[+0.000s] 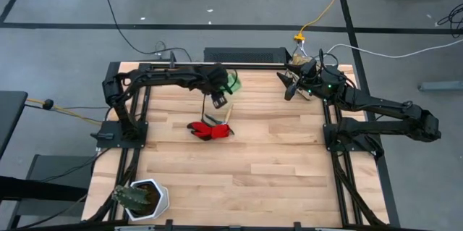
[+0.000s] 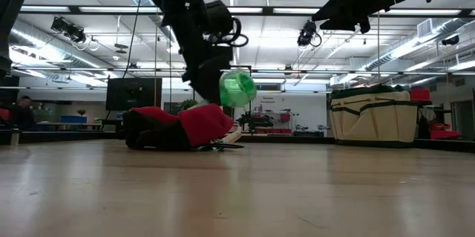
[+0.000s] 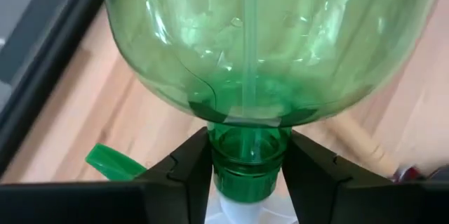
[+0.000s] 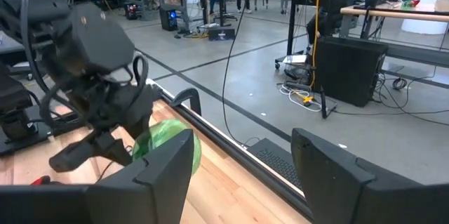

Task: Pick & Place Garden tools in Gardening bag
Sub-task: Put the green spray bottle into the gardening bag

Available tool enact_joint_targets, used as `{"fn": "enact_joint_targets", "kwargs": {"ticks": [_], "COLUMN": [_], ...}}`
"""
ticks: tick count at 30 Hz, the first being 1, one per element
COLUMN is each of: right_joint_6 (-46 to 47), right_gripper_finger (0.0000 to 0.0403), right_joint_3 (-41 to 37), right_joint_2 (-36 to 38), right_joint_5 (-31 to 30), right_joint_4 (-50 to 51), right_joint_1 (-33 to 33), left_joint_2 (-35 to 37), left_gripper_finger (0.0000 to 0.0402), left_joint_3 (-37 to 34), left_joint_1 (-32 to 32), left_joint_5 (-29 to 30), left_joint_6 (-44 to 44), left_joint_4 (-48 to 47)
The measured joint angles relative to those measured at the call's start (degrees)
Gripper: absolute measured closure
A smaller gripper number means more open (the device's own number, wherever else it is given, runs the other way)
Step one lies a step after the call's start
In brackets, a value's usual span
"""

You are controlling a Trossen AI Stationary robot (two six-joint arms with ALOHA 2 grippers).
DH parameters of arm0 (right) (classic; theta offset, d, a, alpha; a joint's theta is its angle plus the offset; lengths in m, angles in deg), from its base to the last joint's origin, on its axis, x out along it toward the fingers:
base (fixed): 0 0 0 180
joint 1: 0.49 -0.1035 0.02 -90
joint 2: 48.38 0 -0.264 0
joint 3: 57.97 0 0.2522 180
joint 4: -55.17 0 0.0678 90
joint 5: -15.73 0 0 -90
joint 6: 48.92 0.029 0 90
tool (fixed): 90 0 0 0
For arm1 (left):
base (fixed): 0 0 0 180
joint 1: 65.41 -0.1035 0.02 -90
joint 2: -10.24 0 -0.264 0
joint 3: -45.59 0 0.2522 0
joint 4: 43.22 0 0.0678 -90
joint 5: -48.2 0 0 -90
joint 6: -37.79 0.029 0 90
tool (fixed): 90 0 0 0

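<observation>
Green watering vessel [image 3: 259, 55] is up off the table, carried by the left gripper [image 3: 249, 171], fingers clamped on its narrow neck only, round body hanging out ahead of the fingers. In the high view it sits near the table's far edge, left of centre; gardening bag [image 2: 373, 116] is well apart at the far right corner, under the right arm. Main risk: the neck is smooth plastic and the grip is small, so the body could swivel or slip out during the carry across. Red glove [image 1: 210, 129] and wooden-handled tools [image 1: 226, 117] lie mid-table just beside the vessel's path, so a low swing could knock them. Right gripper [image 4: 242, 175] hovers above the bag corner with fingers wide, nothing between them; the left arm heading for the bag could collide with the still right arm. The bag's opening looks narrow, so the vessel could catch on the rim or handles.
</observation>
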Motion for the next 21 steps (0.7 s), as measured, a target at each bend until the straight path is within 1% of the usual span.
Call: {"fn": "enact_joint_targets", "kwargs": {"ticks": [9, 14, 21], "right_joint_6": [-0.4, -1.4, -3.9], "right_gripper_finger": [0.0163, 0.0163, 0.0163], "right_joint_3": [0.0, 0.0, 0.0], "right_joint_2": [0.0, 0.0, 0.0], "right_joint_5": [0.0, -0.1, 0.0], "right_joint_4": [-0.5, -2.0, -4.5], "right_joint_1": [0.0, 0.0, 0.0], "left_joint_2": [0.0, 0.0, 0.0], "left_gripper_finger": [0.0247, 0.0248, 0.0246], "left_joint_3": [8.0, 14.2, 23.1], "left_joint_1": [0.0, 0.0, -0.7], "left_joint_5": [0.0, -0.5, -2.9], "left_joint_6": [1.1, 2.6, 3.9], "left_joint_4": [-0.1, -0.1, 0.0]}}
